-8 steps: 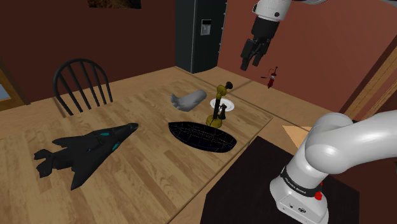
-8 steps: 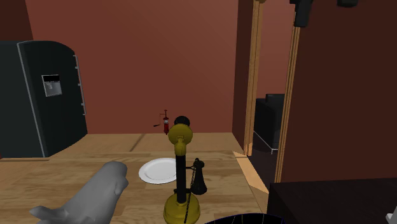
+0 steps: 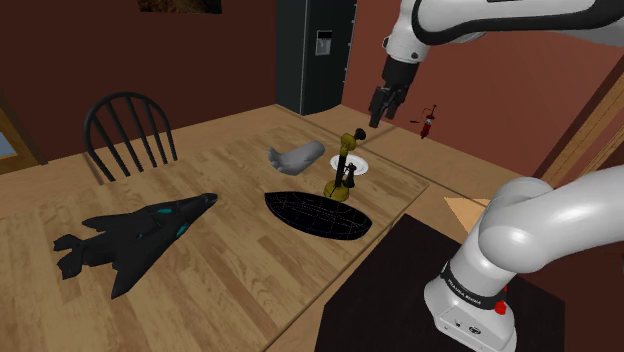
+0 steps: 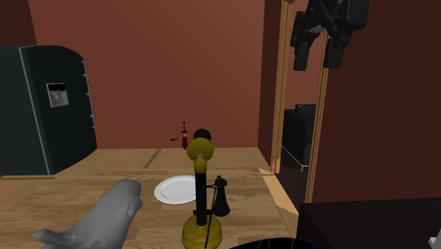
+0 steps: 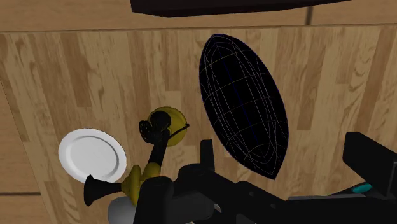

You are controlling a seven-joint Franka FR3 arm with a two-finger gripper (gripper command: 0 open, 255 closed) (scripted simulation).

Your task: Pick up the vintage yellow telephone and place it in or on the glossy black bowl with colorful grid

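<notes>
Overhead, arm reaching out, tool (fingers apart) above telephone.

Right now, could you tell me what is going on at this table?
The arm's black gripper hangs open above the wooden table, holding nothing. The yellow telephone stands upright on the table, untouched, between a white plate and the black bowl with grid lines. A grey whale figure and a black jet model lie nearby.

The white arm reaches high; claw points down, 2 fingers apart.
</notes>
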